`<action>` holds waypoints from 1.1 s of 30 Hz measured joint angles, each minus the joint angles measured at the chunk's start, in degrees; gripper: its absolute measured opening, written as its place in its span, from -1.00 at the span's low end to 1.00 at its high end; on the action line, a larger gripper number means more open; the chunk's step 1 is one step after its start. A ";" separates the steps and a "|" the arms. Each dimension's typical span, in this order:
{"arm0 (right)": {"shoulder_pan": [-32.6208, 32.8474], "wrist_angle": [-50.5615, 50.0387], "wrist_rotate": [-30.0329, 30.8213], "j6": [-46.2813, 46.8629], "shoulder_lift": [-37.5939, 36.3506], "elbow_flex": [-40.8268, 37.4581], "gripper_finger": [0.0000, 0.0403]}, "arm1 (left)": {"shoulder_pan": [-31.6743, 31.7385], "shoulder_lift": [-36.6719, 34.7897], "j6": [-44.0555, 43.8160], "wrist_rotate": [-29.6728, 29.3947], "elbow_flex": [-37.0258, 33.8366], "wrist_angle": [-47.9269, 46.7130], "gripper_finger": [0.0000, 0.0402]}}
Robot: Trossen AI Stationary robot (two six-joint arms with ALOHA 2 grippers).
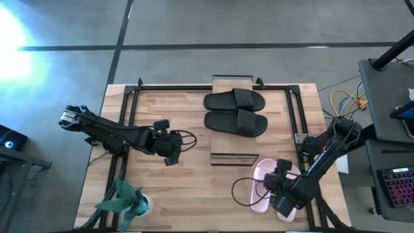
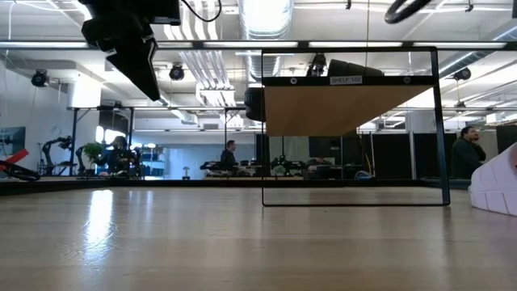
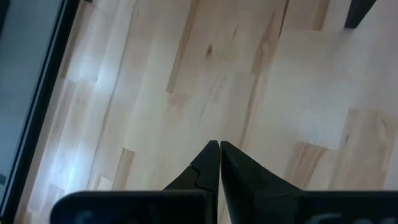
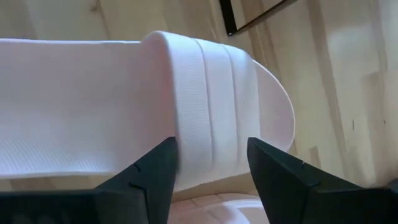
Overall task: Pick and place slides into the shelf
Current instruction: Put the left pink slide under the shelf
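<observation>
1. The right gripper (image 4: pixel 208 171) is placed at the near right corner of the table (image 1: pixel 187 188), directly over a pale pink slide (image 4: pixel 124 106); its two dark fingers (image 4: pixel 152 174) are spread apart, one on each side of the slide's ribbed strap, and a firm clamp on it cannot be made out.
2. In the high view a second pink slide (image 1: pixel 262 202) is seen just beside the first, partly hidden under the right arm.
3. The left gripper (image 3: pixel 219 163) is held above bare wood on the left half of the table, its fingers pressed together with nothing between them.
4. The black pair of slides (image 1: pixel 235 111) is seen lying side by side on the shelf (image 1: pixel 233 80), at the far middle of the table.
5. In the low view the shelf is shown as a light plank top on a thin dark frame (image 2: pixel 355 129).
6. A green toy plant (image 1: pixel 126 200) is found at the near left corner.
7. People are visible in the room beyond the table.
</observation>
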 joint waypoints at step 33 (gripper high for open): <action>-3.22 4.49 0.77 6.74 -0.04 -6.79 -0.87 | 0.02 0.02 -0.04 0.04 0.00 0.52 -1.00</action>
